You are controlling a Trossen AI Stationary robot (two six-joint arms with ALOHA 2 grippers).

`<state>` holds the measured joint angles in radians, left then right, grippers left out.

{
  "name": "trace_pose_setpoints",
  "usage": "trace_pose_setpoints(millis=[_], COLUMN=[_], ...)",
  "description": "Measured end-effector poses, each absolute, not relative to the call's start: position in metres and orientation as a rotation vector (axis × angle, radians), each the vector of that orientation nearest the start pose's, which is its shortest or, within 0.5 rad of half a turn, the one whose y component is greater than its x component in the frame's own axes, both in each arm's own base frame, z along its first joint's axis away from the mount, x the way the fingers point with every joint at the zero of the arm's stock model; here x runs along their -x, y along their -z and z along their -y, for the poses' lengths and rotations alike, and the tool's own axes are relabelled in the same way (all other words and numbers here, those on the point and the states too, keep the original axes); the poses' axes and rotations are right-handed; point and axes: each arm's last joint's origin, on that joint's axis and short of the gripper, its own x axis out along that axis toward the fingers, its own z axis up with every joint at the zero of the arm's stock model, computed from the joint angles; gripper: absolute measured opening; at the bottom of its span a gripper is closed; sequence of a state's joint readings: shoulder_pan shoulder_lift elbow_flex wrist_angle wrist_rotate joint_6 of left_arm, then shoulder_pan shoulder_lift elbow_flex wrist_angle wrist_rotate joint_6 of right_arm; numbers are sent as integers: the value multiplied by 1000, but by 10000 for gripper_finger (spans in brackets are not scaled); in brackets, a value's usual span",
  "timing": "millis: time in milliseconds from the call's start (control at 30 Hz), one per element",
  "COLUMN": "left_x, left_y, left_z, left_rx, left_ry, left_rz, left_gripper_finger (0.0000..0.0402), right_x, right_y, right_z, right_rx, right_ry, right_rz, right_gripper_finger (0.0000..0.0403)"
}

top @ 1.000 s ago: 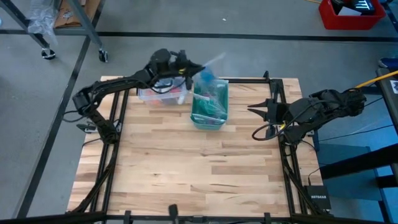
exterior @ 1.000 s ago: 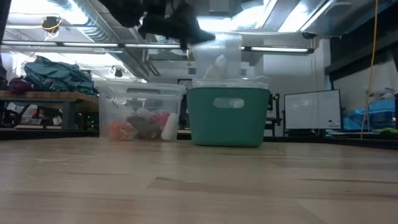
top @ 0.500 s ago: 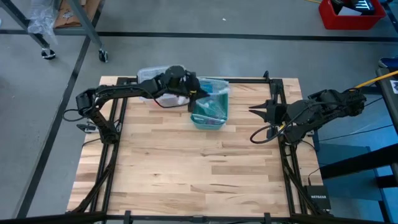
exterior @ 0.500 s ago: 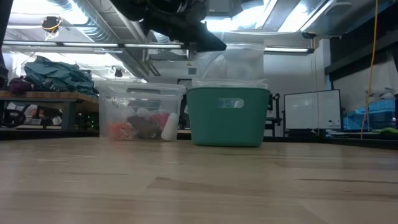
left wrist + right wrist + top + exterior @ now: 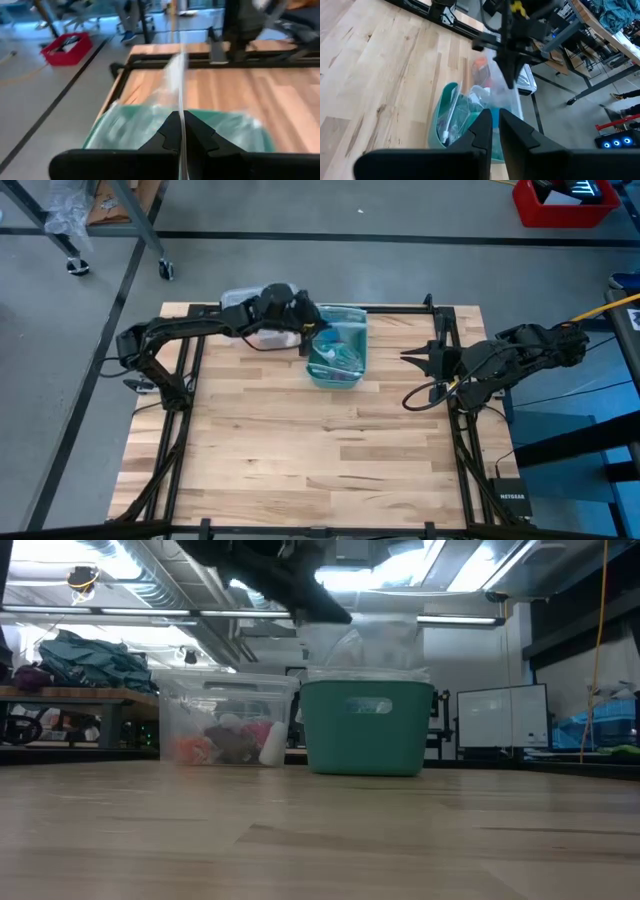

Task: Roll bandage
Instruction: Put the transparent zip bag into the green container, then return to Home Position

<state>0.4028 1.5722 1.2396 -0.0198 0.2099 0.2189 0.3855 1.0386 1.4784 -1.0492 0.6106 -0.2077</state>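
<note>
My left gripper (image 5: 309, 330) is at the far edge of the table, over the left rim of the teal-green basket (image 5: 336, 352), and is shut on a clear plastic bag (image 5: 372, 640). The bag stands out of the basket's top (image 5: 367, 725). No bandage shows: it is hidden or out of view. My right gripper (image 5: 408, 356) waits high at the table's right edge. It points toward the basket, and there is a narrow gap with nothing in it between its fingers (image 5: 495, 125). My left gripper pinches a thin edge of the clear bag (image 5: 180, 107) between its two fingers. The fingers slant down from the table's left toward the basket. The film runs up and away from the fingertips, and the rest of the bag sits in the basket.
A clear plastic box (image 5: 262, 332) with colourful small items stands to the left of the basket at the far edge (image 5: 225, 730). Black frame rails (image 5: 452, 370) run along the table's sides. The wooden top (image 5: 320, 450) in front of the basket is bare.
My left gripper has come down and toward the near edge, from beyond the far edge to over the basket's left rim, and has tipped downward. It has stayed shut on the bag. The bag has sunk from hanging above the basket into its top.
</note>
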Motion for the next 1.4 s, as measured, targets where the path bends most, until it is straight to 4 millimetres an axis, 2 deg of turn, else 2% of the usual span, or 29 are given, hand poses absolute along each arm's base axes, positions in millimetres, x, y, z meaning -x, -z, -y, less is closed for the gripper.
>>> trace_pose_setpoints(millis=[167, 367, 500, 733, 833, 933, 1033, 1233, 1400], left_x=[-337, -360, -373, -367, -367, -368, -368, -366, -352], left_y=[-295, -259, -245, -235, -239, -254, -267, -282, -316], left_z=[-157, -168, -173, -187, -188, -185, -181, -172, -163], left_rx=[-58, 12, 37, 76, 106, 96, 90, 95, -31], left_ry=[-165, -120, -127, -161, -175, -174, -168, -157, -160], left_rz=[-384, -390, -330, -379, -347, -260, -185, -129, -44], left_gripper_finger=[0, 0, 0, 0, 4, 23, 58, 147, 182], right_x=[-152, -152, -153, -153, -153, -153, -153, -153, -152], right_y=[-437, -438, -438, -438, -438, -438, -438, -438, -441], right_z=[-44, -44, -44, -44, -44, -44, -44, -44, -43], right_rx=[493, 490, 488, 488, 488, 488, 488, 489, 482], right_ry=[162, 171, 172, 171, 172, 171, 171, 171, 185], right_rz=[-560, -549, -546, -546, -546, -546, -546, -547, -520], right_gripper_finger=[37, 37, 37, 37, 37, 37, 37, 37, 37])
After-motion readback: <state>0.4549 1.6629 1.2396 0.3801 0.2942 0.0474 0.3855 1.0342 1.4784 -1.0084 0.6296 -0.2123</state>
